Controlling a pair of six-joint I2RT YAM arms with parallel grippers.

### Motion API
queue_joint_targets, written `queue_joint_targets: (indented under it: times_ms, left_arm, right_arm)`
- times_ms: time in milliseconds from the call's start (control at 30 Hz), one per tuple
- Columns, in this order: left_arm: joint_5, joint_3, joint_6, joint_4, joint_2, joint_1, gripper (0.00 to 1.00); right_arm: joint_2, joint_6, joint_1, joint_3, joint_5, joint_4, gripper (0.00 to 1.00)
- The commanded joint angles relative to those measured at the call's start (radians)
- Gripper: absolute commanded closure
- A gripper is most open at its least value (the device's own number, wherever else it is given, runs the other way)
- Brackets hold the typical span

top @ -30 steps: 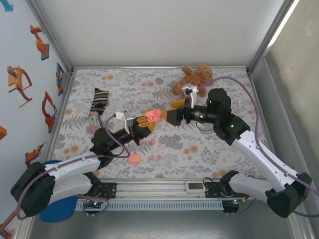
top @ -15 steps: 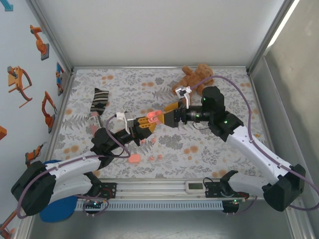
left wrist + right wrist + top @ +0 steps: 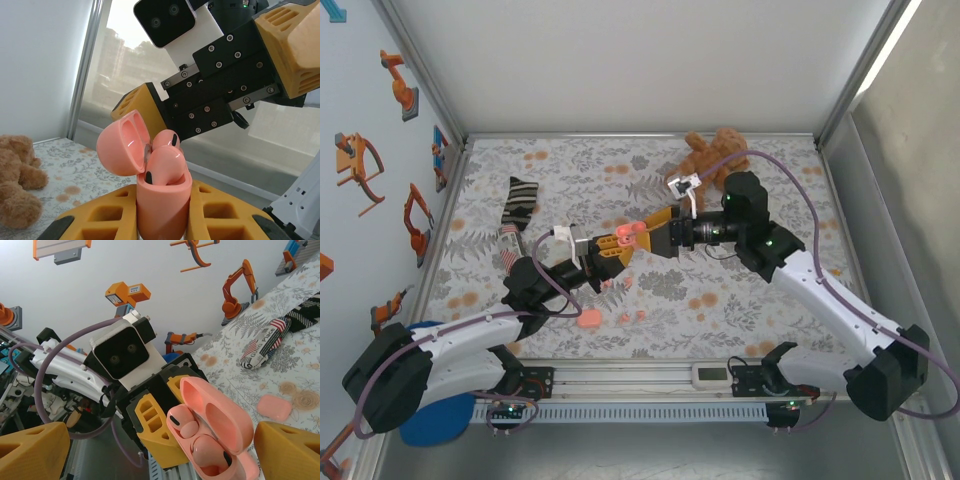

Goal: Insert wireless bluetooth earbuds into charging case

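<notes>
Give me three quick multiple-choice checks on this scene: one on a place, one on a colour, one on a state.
1. Where is the teddy bear?
A. far right part of the cloth
B. beside the arm bases
C. in a gripper

2. What colour is the charging case in the left gripper?
A. white
B. blue
C. pink

3. How is that case's lid?
A. shut
B. open
C. lying on the cloth

Key: 1 A, the bear lies by the far edge; 2 C, its shell is pink; 3 B, the lid is hinged back, with earbuds inside.
</notes>
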Motion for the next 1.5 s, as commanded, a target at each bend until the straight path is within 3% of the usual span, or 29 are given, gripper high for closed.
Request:
queue_joint_targets:
  times_ms: [0, 433, 833, 1200, 1467]
  left_arm:
    - [0.003, 0.023, -0.009, 0.030, 0.001, -0.007, 1.00]
    - [-0.003, 0.043, 0.002, -0.013, 0.017, -0.010, 1.00]
    - [-0.001, 0.049, 0.002, -0.013, 0.026, -0.013, 1.00]
    - [0.030, 0.046, 0.006, -0.013, 0.011, -0.019, 1.00]
    - [0.113, 0.052, 0.017, -0.013, -0.004, -0.024, 1.00]
  right_arm:
    - [0.007, 0.013, 0.010, 0.011, -0.038, 0.028, 0.07]
    - [-0.017, 0.002, 0.016, 0.040, -0.049, 0.029, 0.19]
    - [-0.069, -0.057, 0.016, 0.056, -0.020, -0.034, 0.21]
    - [-0.101, -0.261, 0.016, 0.104, 0.146, -0.257, 0.21]
    - [-0.202, -0.541, 0.022, 0.029, 0.144, -0.282, 0.19]
